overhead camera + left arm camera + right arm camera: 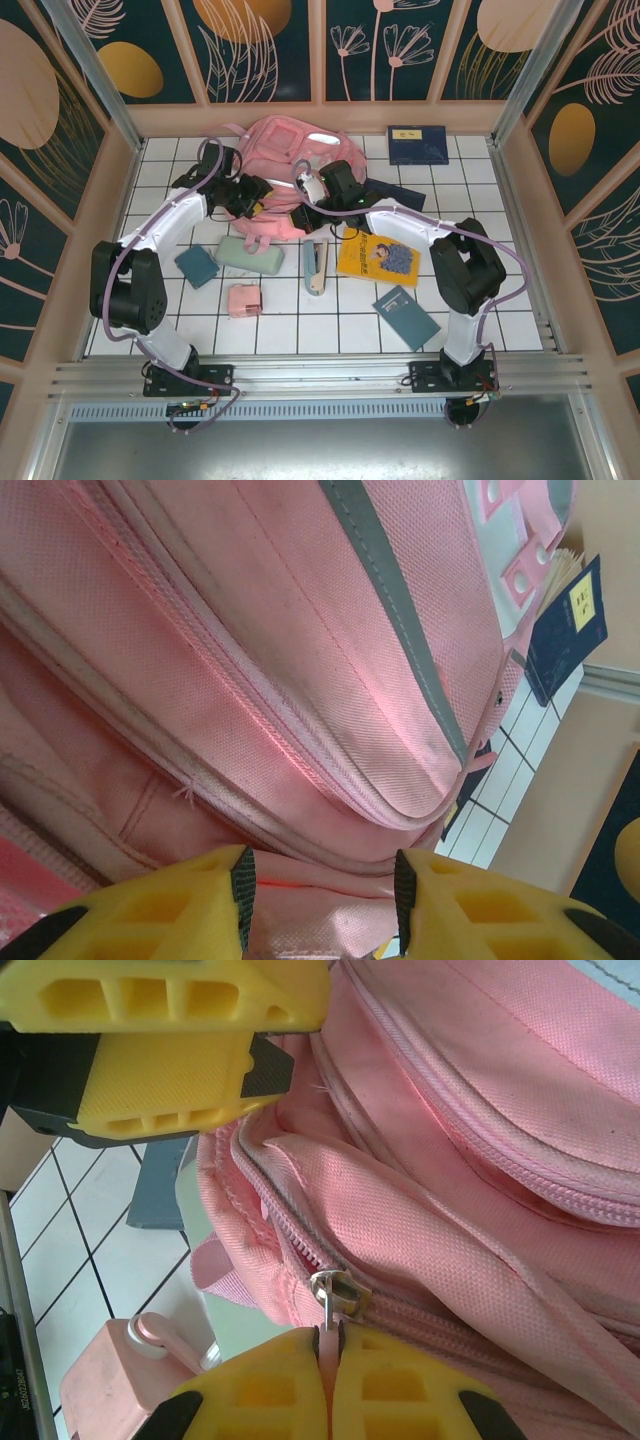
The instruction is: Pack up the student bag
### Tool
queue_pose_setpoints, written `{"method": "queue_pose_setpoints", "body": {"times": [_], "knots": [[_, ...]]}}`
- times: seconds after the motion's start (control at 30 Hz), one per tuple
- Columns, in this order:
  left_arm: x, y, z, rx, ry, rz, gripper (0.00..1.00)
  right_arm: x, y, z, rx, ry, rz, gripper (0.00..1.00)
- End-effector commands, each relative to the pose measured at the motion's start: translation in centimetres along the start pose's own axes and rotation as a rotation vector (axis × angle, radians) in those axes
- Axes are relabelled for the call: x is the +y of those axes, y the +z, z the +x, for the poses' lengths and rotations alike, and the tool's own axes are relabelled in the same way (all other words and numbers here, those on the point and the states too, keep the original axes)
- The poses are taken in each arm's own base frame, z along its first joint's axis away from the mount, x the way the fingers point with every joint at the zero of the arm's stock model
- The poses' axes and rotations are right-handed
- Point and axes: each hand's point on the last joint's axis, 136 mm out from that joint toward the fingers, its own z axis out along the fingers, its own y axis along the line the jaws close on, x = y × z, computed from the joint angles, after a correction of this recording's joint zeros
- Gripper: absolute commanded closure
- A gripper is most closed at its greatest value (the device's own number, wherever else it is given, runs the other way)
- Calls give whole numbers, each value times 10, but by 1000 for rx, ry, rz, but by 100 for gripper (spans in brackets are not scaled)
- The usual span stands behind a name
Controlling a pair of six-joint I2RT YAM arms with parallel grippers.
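Where right fingers [260, 1400] pinch the zipper pull [338, 1295]: student bag [285, 150] directly ahead, zipper line running toward left fingers [150, 910], spread, close by.

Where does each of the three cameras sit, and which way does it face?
Top external: above and behind the robot, looking down at the table; left arm and right arm show.
Left wrist: on the left arm, close to the student bag; left gripper open at the bottom edge.
Right wrist: on the right arm, close against the bag; right gripper shut on the zipper pull.
Shared: all three show the bag.
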Motion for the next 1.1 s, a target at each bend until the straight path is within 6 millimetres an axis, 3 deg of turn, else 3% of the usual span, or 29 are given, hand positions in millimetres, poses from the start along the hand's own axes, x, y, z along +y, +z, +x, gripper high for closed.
{"method": "queue_pose_setpoints", "body": {"times": [0.0, 0.5, 0.87, 1.07], "knots": [[5, 0, 5, 15, -27, 14, 57, 17, -3, -30, -74, -54, -40, 100], [7, -22, 14, -11, -26, 32, 57, 10, 0, -31, -74, -52, -15, 100], [20, -13, 19, 11, -65, 9, 54, 14, 0, -36, -81, -61, -16, 100], [13, 2, 9, 22, -78, 5, 53, 21, 4, -32, -71, -75, -21, 100]]}}
